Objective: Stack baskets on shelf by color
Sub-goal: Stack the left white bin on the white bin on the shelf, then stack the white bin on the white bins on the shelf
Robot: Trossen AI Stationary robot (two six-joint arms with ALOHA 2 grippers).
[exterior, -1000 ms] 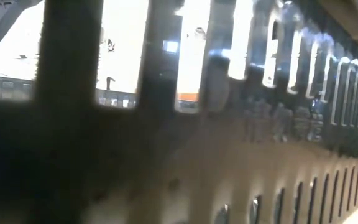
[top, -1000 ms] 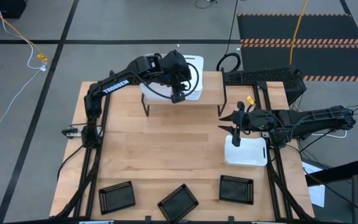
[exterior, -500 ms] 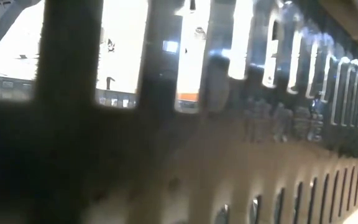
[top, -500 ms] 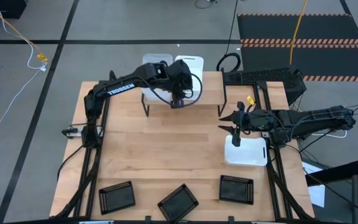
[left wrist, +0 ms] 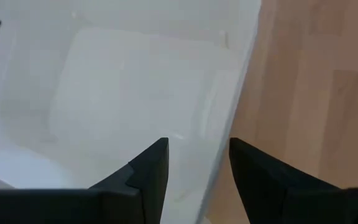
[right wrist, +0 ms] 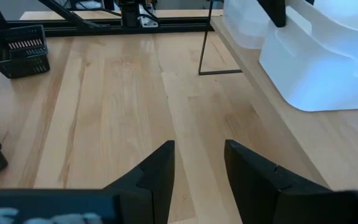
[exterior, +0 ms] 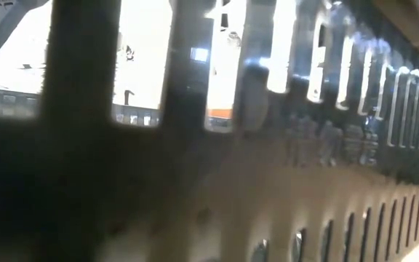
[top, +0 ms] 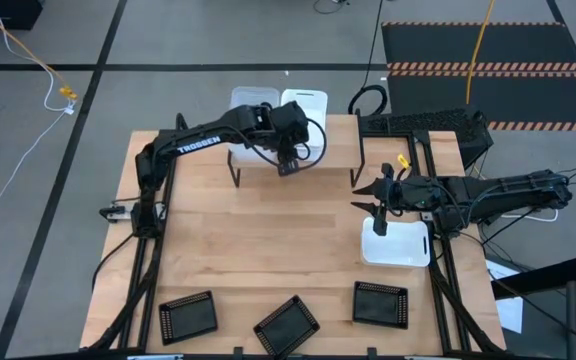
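Black baskets (top: 187, 317) line the table's (top: 268, 240) near edge.

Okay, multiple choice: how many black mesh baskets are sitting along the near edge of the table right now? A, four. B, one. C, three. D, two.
C: the high view shows three black baskets in a row along that edge.

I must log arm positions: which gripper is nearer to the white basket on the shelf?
Left. The left gripper hovers over the white basket; the right gripper waits apart.
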